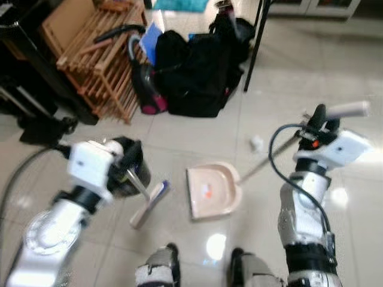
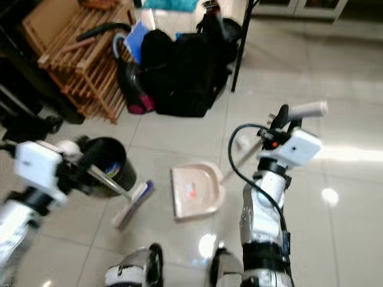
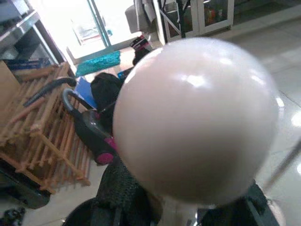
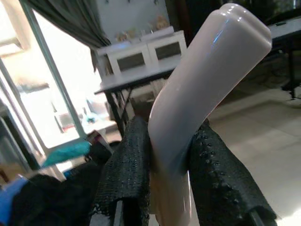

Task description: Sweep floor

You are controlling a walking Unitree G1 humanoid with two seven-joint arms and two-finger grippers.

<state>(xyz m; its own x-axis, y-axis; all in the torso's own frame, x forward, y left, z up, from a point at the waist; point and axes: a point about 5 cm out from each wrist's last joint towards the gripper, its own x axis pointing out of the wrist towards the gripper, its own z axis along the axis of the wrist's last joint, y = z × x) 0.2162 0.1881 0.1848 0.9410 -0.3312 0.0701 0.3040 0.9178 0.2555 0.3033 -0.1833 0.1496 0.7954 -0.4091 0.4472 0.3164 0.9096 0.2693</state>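
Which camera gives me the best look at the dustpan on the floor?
The left eye view: the pink dustpan lies whole on the tiles, mid-frame, its long handle running up to the right gripper. The right eye view shows it equally whole, slightly blurrier. The right wrist view shows the handle's end clamped between the fingers.

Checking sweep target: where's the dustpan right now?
The dustpan lies on the floor ahead of the robot's feet, between the broom head on its left and the right arm.

From my station, the broom handle's rounded end [image 3: 195,120] hides the left gripper's fingertips. The small white scrap [image 1: 257,142] at 1 o'clock from the dustpan [image 1: 212,190] is too small to identify. Both eye views are blurred.
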